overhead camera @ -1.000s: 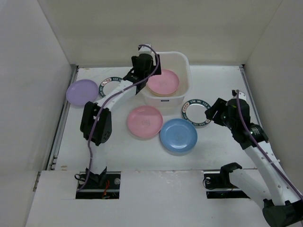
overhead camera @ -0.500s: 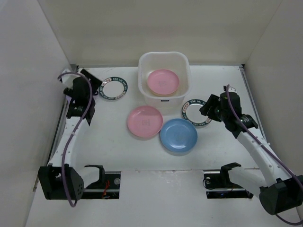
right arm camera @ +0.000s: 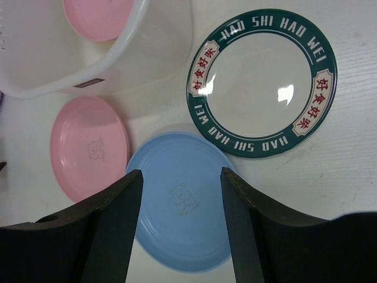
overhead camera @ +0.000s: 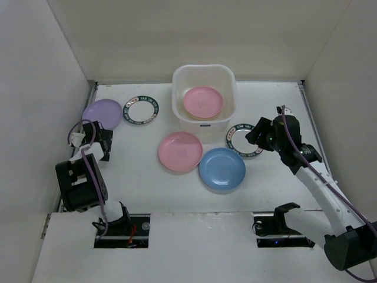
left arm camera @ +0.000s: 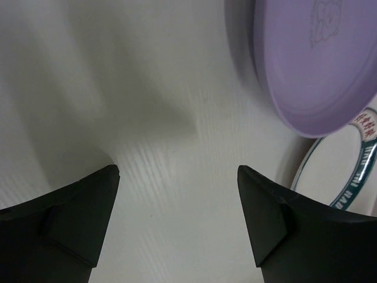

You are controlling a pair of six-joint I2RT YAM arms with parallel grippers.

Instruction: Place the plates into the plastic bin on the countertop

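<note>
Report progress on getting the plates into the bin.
Done: one pink plate shows in the plastic bin. In hand: nothing; left gripper and right gripper are open, empty. Left: lilac plate, patterned plate, second patterned plate, second pink plate, blue plate on the countertop.

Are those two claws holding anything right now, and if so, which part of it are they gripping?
Nothing is held. The left gripper stands open over bare countertop beside the lilac plate. The right gripper is open and empty too.
</note>
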